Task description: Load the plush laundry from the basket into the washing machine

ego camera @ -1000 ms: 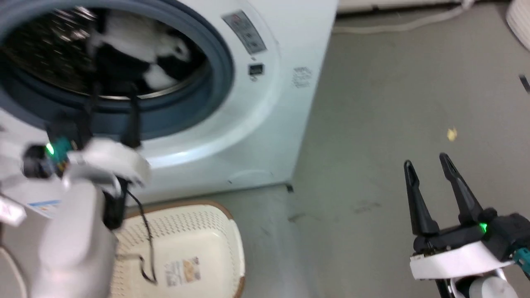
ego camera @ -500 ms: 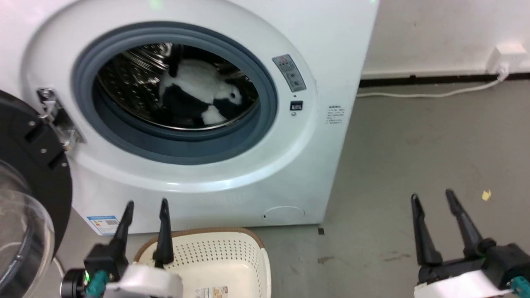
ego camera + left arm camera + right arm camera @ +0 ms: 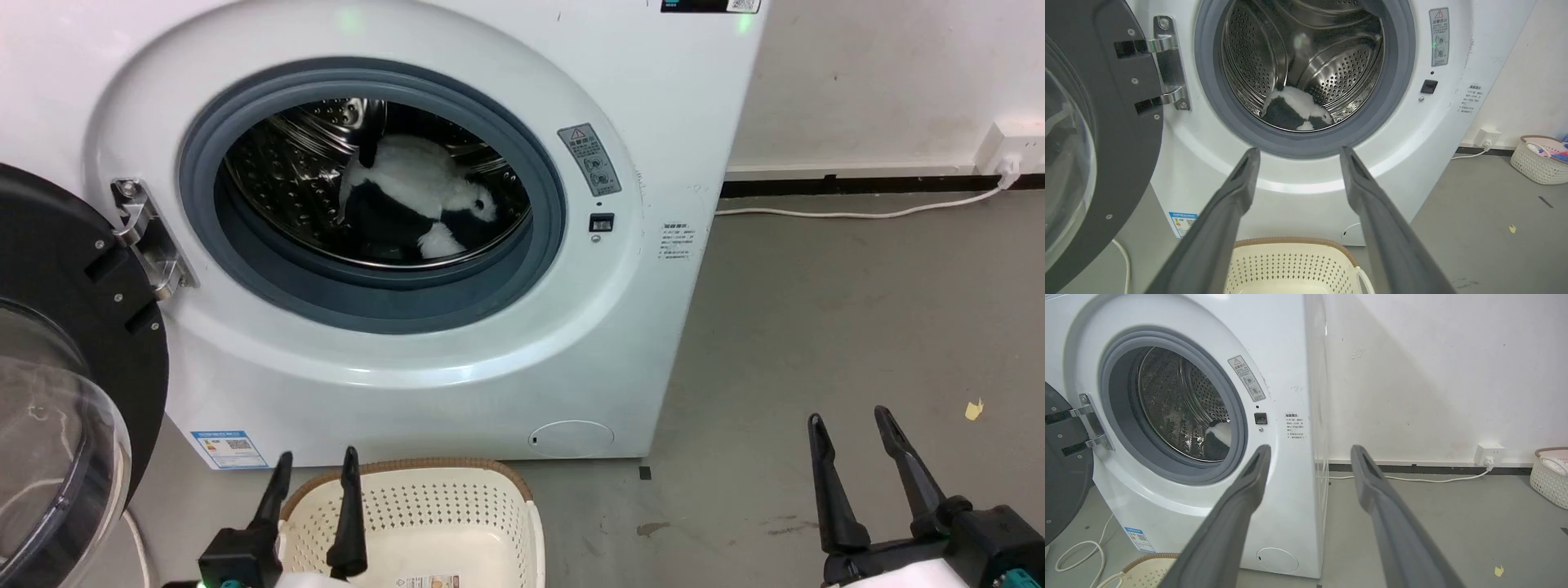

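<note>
Both my hands are empty, fingers apart. My left hand point(image 3: 317, 460) hovers just above the far rim of the basket point(image 3: 408, 464). My right hand point(image 3: 847, 418) hangs over bare floor, well off to the side past the washer's point(image 3: 637, 327) corner.

The plush point(image 3: 416, 184) is not in the basket. It lies ahead of and above my left hand, through the porthole, on the lower back of the drum point(image 3: 277, 171). Its long axis runs across the opening rather than toward me: the dark end is up and to the left of that hand's line, and the white head end is lower and to the right. The left hand points almost straight at it, so that arm is the nearer one. From the right hand the plush lies off to the left, behind the gasket.

I judge the loading done, so what matters next is the door point(image 3: 82, 269). It stands open to the left of my left hand, closer to it than to the right hand.

The near part of the basket is cut off below, so I cannot confirm it is empty; the part I can see is bare. The gasket lip hides the plush's underside. The door runs off the left edge, so I cannot make out a handle.
</note>
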Controlling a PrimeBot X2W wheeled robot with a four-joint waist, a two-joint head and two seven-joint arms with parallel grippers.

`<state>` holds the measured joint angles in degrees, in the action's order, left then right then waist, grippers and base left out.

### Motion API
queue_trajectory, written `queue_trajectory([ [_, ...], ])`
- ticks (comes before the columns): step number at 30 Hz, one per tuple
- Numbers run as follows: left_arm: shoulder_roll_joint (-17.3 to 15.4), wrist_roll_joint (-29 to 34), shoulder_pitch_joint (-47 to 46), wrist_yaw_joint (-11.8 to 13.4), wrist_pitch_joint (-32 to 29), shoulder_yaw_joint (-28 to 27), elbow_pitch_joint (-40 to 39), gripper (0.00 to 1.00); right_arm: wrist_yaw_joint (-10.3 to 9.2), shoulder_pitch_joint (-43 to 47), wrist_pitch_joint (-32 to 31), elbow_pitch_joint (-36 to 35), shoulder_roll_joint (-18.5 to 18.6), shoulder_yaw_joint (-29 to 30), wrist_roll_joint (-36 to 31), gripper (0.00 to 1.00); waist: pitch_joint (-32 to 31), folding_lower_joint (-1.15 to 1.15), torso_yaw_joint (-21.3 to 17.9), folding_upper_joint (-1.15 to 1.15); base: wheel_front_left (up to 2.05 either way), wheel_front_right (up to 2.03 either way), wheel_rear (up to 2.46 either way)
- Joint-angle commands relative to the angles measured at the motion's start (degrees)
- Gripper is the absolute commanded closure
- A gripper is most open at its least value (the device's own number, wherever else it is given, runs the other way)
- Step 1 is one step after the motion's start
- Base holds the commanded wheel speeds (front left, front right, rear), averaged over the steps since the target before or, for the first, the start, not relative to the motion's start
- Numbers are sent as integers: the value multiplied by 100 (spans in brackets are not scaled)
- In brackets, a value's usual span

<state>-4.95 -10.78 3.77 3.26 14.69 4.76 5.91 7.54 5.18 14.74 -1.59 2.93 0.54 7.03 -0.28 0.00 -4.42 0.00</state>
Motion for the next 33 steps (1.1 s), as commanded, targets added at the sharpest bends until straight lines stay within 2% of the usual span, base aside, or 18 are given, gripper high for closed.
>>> queue_trajectory([
  [1, 10, -98, 18, -61, 30, -36, 127, 0, -5, 70, 26, 16, -5, -8, -27, 0, -6, 0, 6, 0, 0, 0, 0],
  [9, 41, -114, -45, -64, 30, -30, 285, 0, -5, 50, 26, 33, -5, -72, -7, 0, -35, 0, 49, 0, 0, 0, 0],
  [10, 40, -100, -14, -41, -7, -15, 278, 100, 0, 5, -4, 15, 0, -77, 0, 100, -36, 0, 55, 0, 0, 0, 0],
  [33, 67, 89, -72, -86, -241, -85, 139, 100, -1, -79, -241, 38, -1, -73, -113, 100, -26, 0, 118, 0, 0, 0, 0],
])
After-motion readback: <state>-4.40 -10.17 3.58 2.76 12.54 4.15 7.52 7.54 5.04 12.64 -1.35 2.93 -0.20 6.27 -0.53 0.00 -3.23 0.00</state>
